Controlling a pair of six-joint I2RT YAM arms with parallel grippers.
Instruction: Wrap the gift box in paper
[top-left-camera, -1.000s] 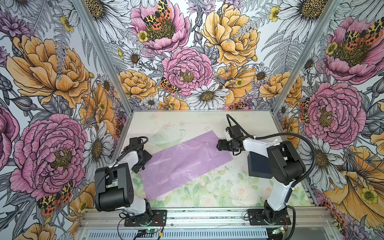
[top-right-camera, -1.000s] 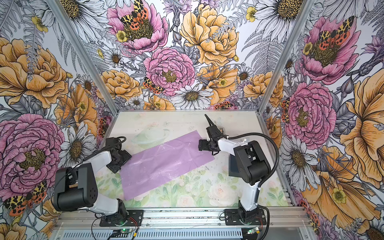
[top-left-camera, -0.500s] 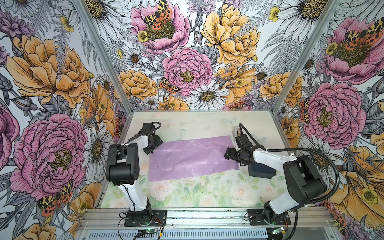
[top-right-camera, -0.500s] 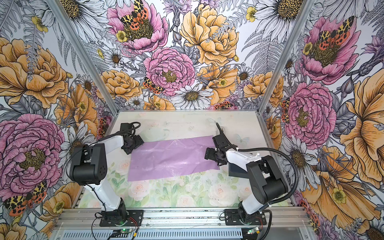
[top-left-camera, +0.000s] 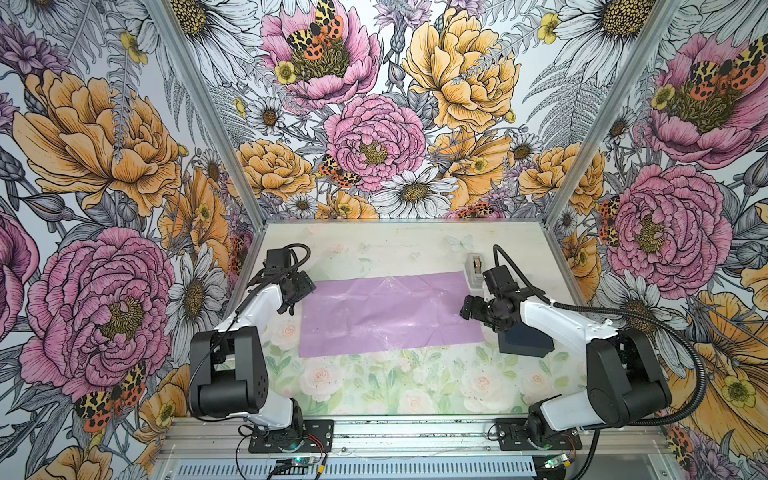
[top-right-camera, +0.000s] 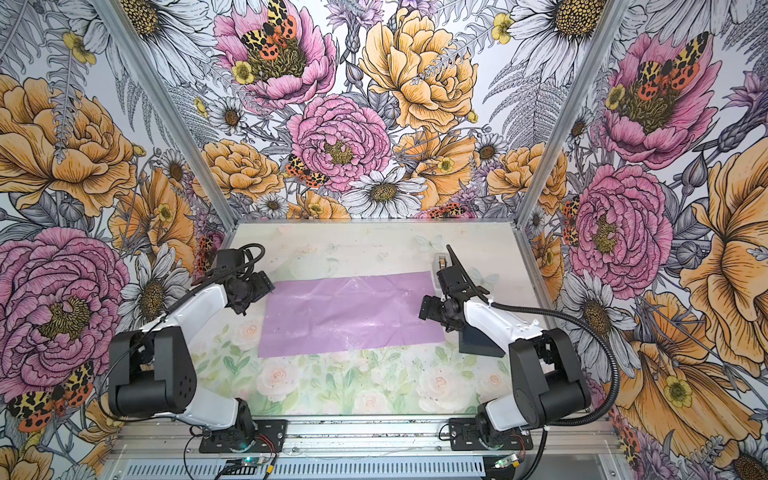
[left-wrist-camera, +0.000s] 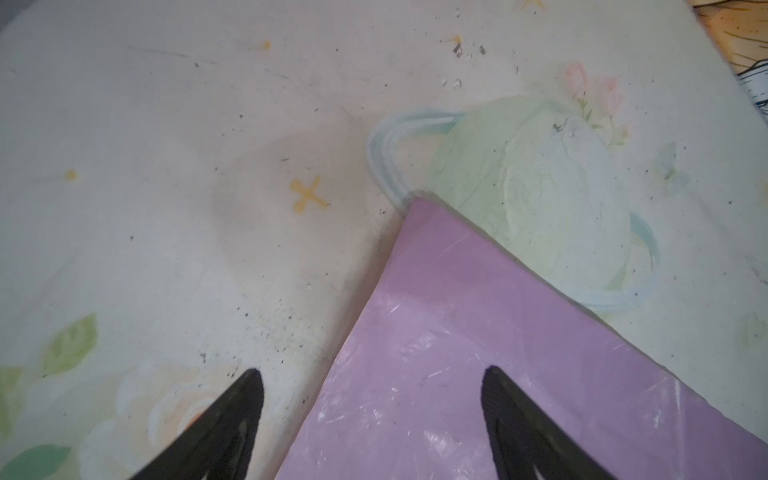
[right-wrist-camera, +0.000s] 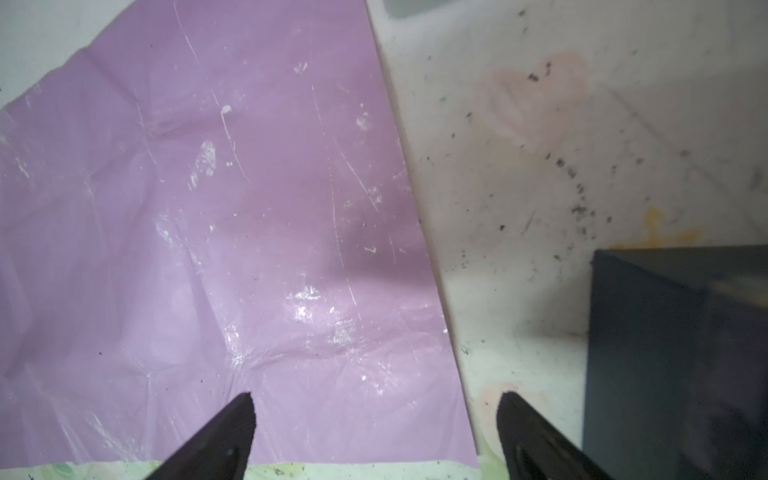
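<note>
The paper (top-left-camera: 390, 313) (top-right-camera: 353, 316) lies flat on the table, lilac face up and creased, its long edges running left to right in both top views. My left gripper (top-left-camera: 300, 289) (top-right-camera: 255, 291) hovers over its far left corner, open; in the left wrist view the gripper (left-wrist-camera: 372, 374) straddles the paper's (left-wrist-camera: 498, 353) edge with nothing held. My right gripper (top-left-camera: 467, 309) (top-right-camera: 426, 309) is open over the right edge; in the right wrist view the gripper (right-wrist-camera: 376, 399) spans the paper's (right-wrist-camera: 228, 228) near right corner. The dark navy gift box (top-left-camera: 525, 343) (top-right-camera: 478, 343) (right-wrist-camera: 673, 353) sits on the table right of the sheet, partly under the right arm.
A small grey tape dispenser (top-left-camera: 476, 270) (top-right-camera: 441, 266) stands just past the paper's far right corner, behind the right wrist. Floral walls close in the table (top-left-camera: 395, 386) on three sides. The arm bases stand at the front rail.
The paper has turned from lying slantwise to lying square with the table. The left gripper moved toward the back, the right gripper toward the front. Both stand open.
</note>
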